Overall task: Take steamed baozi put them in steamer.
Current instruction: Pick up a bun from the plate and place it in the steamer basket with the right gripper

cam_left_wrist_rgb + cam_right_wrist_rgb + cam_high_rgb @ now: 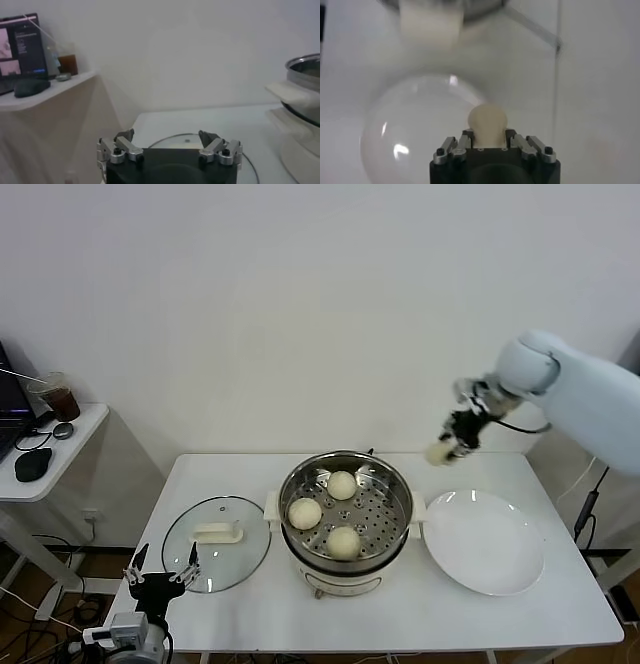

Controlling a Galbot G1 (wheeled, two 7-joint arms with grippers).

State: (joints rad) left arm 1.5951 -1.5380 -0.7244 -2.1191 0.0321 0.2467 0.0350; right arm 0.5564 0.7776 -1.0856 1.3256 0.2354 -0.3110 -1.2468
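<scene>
Three cream-white baozi lie on the perforated tray inside the steel steamer at the table's middle. My right gripper hangs in the air above the table's far right, over the white plate's far edge, shut on a fourth baozi squeezed between its fingers. That baozi sticks out below the fingertips in the head view. My left gripper is parked low at the table's near left corner, open and empty, facing the glass lid.
An empty white plate lies right of the steamer. The glass lid with a white handle lies left of it. A side table at far left holds a cup and a mouse.
</scene>
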